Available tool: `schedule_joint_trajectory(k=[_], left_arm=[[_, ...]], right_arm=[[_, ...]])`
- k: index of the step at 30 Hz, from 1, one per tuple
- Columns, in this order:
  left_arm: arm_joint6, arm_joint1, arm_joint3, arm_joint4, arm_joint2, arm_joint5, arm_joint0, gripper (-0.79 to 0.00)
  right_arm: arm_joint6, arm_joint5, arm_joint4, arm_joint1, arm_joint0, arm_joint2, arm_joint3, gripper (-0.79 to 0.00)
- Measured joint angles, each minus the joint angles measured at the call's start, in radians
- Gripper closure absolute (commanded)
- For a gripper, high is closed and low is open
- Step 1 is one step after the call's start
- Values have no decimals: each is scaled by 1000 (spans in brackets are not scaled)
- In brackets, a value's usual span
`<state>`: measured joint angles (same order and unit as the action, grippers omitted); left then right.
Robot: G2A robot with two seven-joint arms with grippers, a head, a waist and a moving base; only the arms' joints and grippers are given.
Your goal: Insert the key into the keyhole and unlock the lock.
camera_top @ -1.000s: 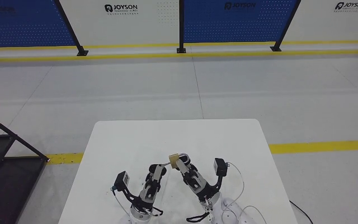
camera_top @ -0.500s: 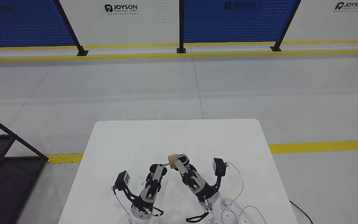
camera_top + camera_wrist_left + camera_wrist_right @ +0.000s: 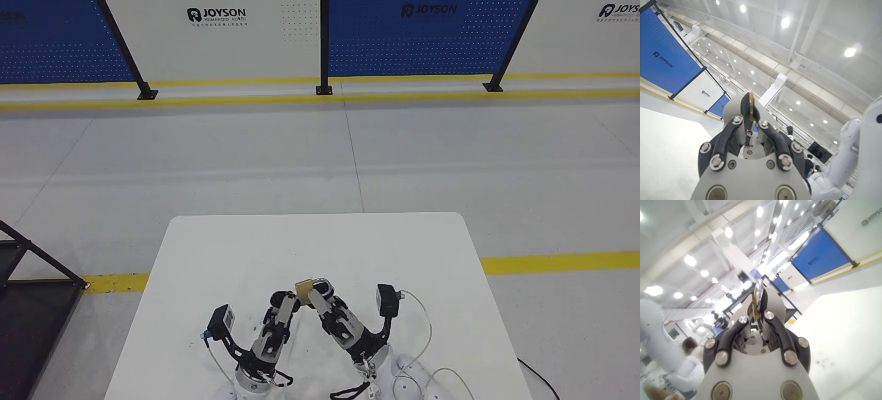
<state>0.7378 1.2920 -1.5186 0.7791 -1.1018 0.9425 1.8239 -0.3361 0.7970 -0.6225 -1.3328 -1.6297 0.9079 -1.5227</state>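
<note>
Above the front of the white table [image 3: 300,240], my two arms hold their things up close together. The left gripper [image 3: 284,300] is opening around a thin brass key [image 3: 752,110], seen edge-on between its pads. The right gripper [image 3: 318,296] is shut on a brass padlock [image 3: 756,308], whose silver shackle [image 3: 759,290] sticks out past the fingertips. In the top view the padlock [image 3: 304,290] sits right beside the left gripper's tip. The key's blade and the keyhole are hidden, so I cannot tell whether they touch.
White cables [image 3: 420,335] trail from the right arm over the table's front right. A black rack [image 3: 30,275] stands off the table's left edge. Blue and white barrier panels [image 3: 420,40] line the far floor.
The right gripper has carried the padlock a little leftward and nearer the left gripper. The left arm has hardly moved.
</note>
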Motion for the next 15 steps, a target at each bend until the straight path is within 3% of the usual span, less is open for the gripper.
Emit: schedule_joint_trajectory(k=[4,9,15], left_arm=[[-1,1,5,-1,-4,1,-2,-483],[-2,2,15,-6,-15,11,-4,-342],[-10,-1,32,8,-37,40,-8,-277]], right_arm=[[-2,3,4,0,0,3,1,0],[-4,13,13,2,-3,15,0,0],[18,23,36,7,-8,33,-7,0]])
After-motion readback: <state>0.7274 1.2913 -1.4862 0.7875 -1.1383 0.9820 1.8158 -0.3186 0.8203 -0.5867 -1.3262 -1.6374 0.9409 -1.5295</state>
